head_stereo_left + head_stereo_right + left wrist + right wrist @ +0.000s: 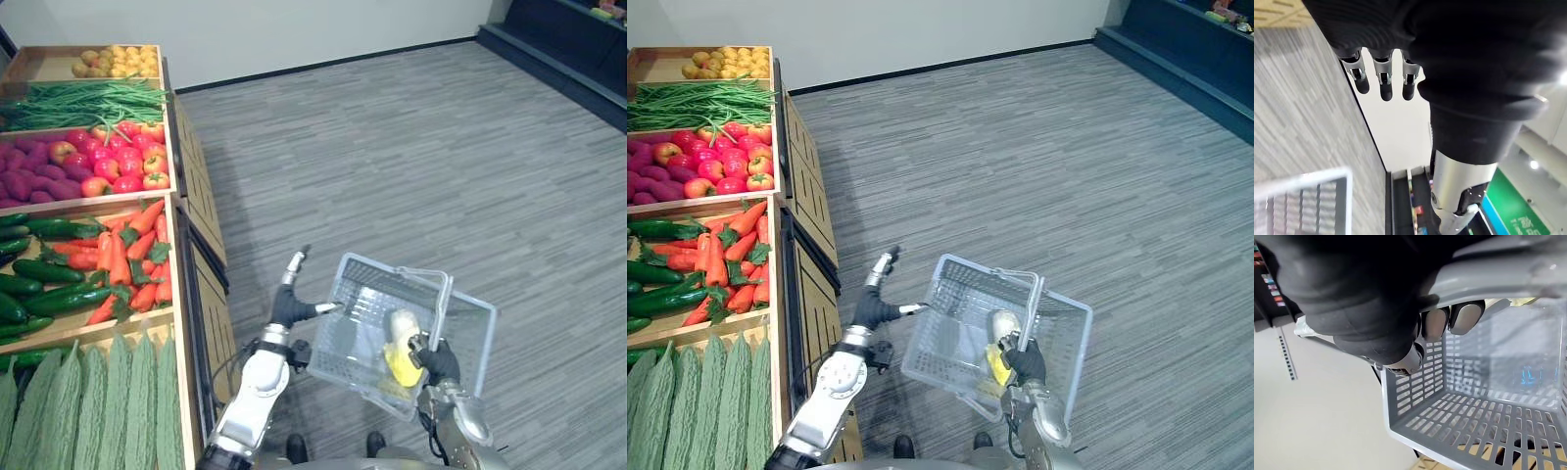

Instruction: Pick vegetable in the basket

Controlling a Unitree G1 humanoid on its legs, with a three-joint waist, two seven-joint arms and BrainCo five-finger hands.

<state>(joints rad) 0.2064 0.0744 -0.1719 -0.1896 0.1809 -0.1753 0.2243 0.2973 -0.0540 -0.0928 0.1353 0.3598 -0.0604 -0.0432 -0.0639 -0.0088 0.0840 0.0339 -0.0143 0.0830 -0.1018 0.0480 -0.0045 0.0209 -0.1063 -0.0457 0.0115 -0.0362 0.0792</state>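
Note:
My right hand (pixel 438 360) is shut on the handle (pixel 1498 279) of a grey plastic basket (pixel 338 338) and holds it above the floor; its fingers (pixel 1454 318) curl under the bar. In the basket lies a yellow and pale vegetable (pixel 402 348), close to that hand. At the basket's left rim, my left hand (pixel 291 304) is open and holds nothing, its fingers (pixel 1382 78) straight and its thumb towards the rim. Left of it, the stand holds carrots (pixel 132 259), cucumbers (pixel 39 284) and bitter gourds (pixel 98 401).
The wooden produce stand (pixel 201 206) runs along my left, with red apples (pixel 118 157), purple sweet potatoes (pixel 34 176), green beans (pixel 88 98) and yellow fruit (pixel 118 61) farther back. Grey carpet (pixel 411 147) stretches ahead; a dark shelf (pixel 558 49) stands far right.

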